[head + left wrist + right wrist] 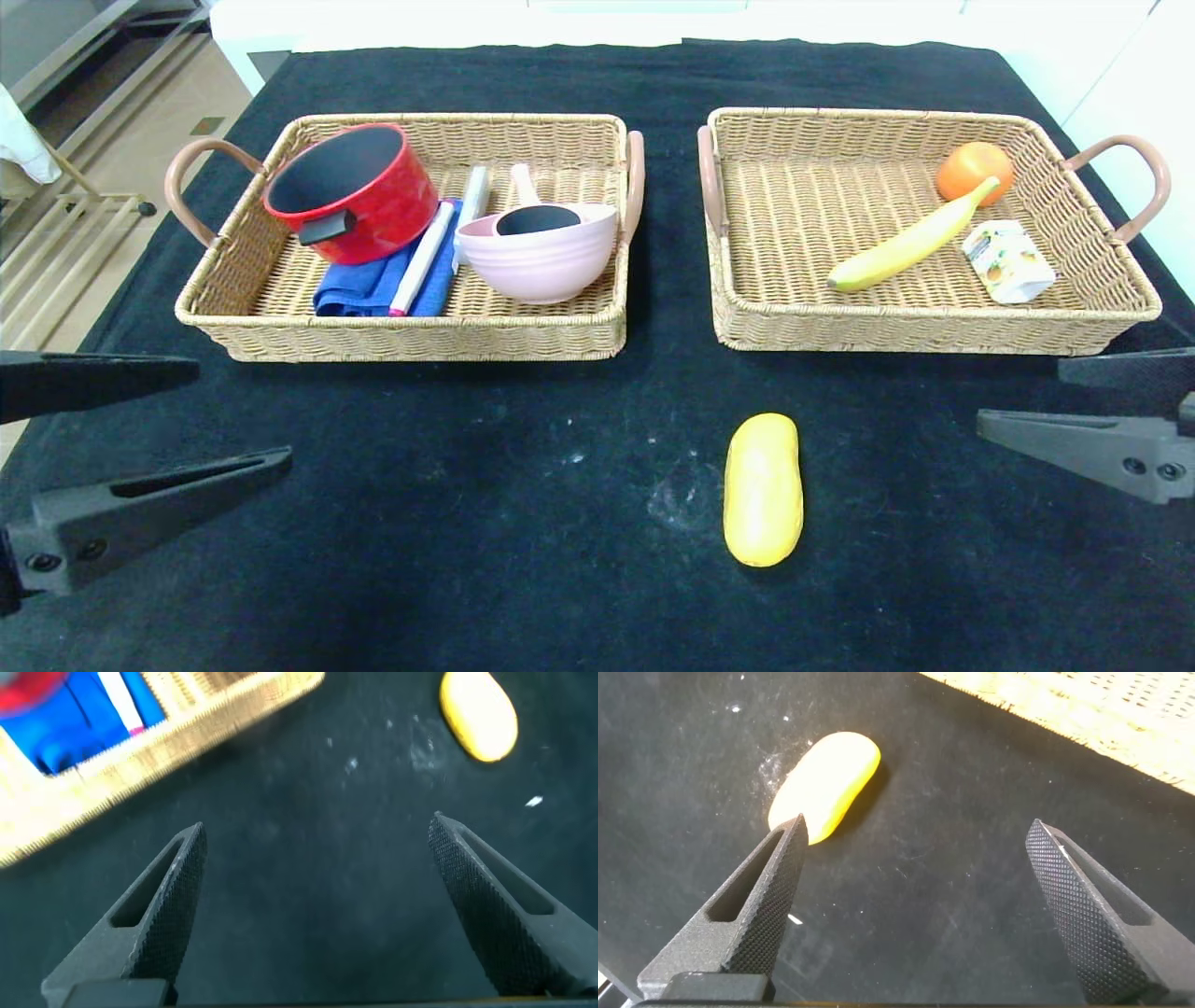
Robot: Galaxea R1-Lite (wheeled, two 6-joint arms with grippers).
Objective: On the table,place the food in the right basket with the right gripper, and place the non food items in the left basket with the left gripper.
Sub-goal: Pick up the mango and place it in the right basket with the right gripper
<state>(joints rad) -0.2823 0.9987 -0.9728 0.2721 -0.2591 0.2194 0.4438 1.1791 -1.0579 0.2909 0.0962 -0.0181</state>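
A plump yellow oval fruit lies alone on the black table, in front of the left end of the right basket. The left basket holds a red pot, a pink bowl with a small pink saucepan in it, and a slim white case. The right basket holds an orange, a banana and a drink carton. My left gripper hovers open and empty at the near left. My right gripper hovers open, right of the fruit.
A blue cloth lies under the pot and case in the left basket. Both baskets have brown loop handles sticking out sideways. Floor and a metal rack lie beyond the table's left edge.
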